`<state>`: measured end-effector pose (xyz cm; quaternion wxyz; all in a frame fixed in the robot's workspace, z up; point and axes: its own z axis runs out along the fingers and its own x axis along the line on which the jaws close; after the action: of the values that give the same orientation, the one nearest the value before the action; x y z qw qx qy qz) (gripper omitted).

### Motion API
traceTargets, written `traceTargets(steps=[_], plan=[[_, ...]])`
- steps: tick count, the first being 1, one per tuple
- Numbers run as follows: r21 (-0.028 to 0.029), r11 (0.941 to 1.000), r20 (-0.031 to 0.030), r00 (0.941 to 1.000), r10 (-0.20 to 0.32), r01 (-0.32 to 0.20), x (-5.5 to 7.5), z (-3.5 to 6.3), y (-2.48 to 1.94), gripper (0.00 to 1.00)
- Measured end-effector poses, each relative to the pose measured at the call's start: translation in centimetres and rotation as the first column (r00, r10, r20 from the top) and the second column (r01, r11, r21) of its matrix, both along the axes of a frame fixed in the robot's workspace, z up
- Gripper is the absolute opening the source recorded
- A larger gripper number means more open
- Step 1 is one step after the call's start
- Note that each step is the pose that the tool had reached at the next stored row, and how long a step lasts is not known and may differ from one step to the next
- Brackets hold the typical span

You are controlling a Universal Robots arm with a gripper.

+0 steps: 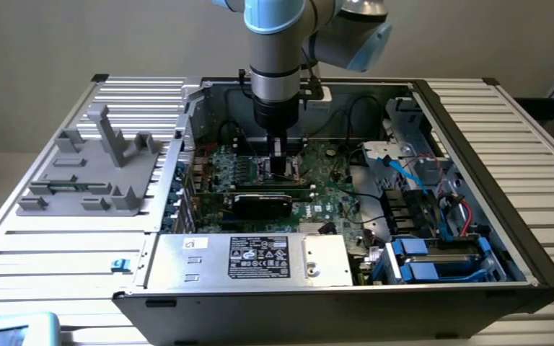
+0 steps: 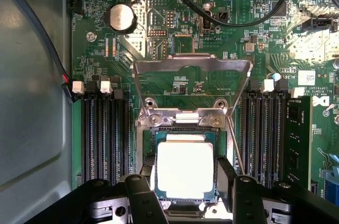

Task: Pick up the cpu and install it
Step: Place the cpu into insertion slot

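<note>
The cpu (image 2: 185,168), a flat square chip with a bright silver top on a green edge, sits level over the motherboard socket (image 2: 183,120). The socket's metal load plate (image 2: 190,68) is swung up and open behind it. My gripper (image 2: 186,172) is lowered over the socket, and a black finger (image 2: 147,181) presses against each of two opposite sides of the chip. I cannot tell whether the chip rests fully in the socket or hangs just above it. In the exterior view the gripper (image 1: 279,169) reaches straight down into the open computer case (image 1: 469,144).
Rows of black memory slots (image 2: 106,134) flank the socket on both sides. Black cables (image 2: 238,17) and a coin battery (image 2: 121,17) lie beyond it. A black card (image 1: 272,202), the power supply (image 1: 248,256) and blue drive bays (image 1: 431,256) fill the case. A grey fixture (image 1: 94,169) stands on the exterior view's left.
</note>
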<state>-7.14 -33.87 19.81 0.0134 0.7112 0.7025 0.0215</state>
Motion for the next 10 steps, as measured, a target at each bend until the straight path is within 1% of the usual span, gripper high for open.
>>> traceTargets(steps=[10], plan=[[0.0001,1.0000,0.0007,1.0000,0.000,0.000,0.00,0.00,0.00,0.56]])
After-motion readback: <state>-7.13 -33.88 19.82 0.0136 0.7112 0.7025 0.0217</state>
